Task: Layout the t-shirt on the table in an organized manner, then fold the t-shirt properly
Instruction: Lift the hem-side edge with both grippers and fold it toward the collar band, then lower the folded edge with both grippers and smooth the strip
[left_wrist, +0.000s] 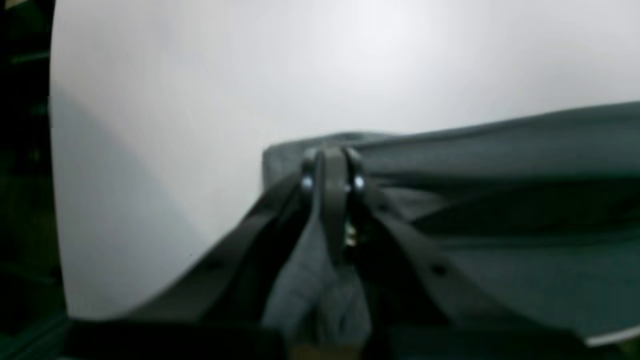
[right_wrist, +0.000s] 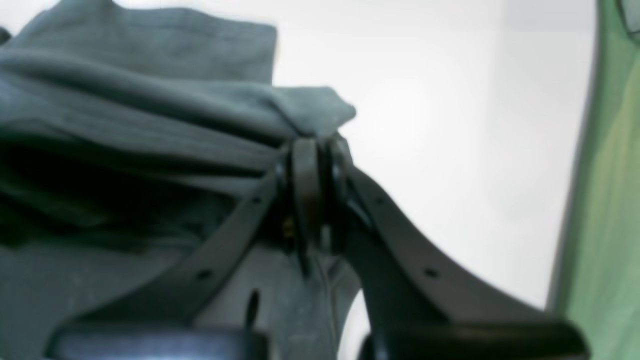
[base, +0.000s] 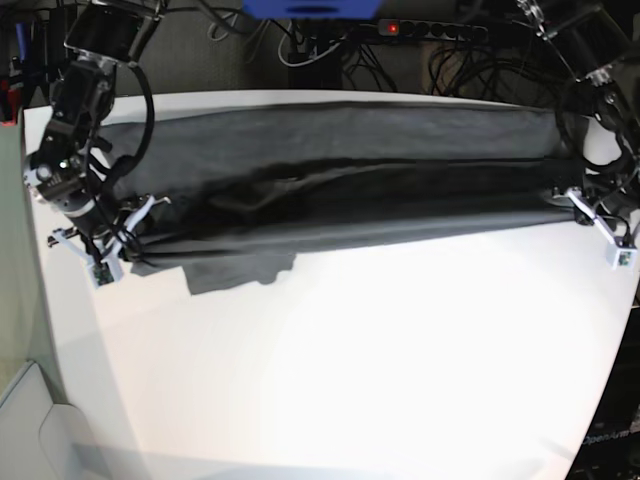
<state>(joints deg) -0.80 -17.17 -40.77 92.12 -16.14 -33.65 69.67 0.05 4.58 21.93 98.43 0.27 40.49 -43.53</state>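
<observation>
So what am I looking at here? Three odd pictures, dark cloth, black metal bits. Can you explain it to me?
It is a robot with two arms working at a white table. The wide picture looks down on the whole table from above. The other two come from small cameras on the arms' wrists, so each looks along its own gripper, the two-fingered clamp at the arm's end.

The dark cloth is a t-shirt, stretched lengthwise across the far part of the table. The left gripper is shut on one end of it; in the wide picture that arm is on the right. The right gripper is shut on the other end, on the left of the wide picture. The shirt looks pulled fairly taut between them, with long creases and a flap hanging loose near the right gripper. Cables lie behind the table.
</observation>
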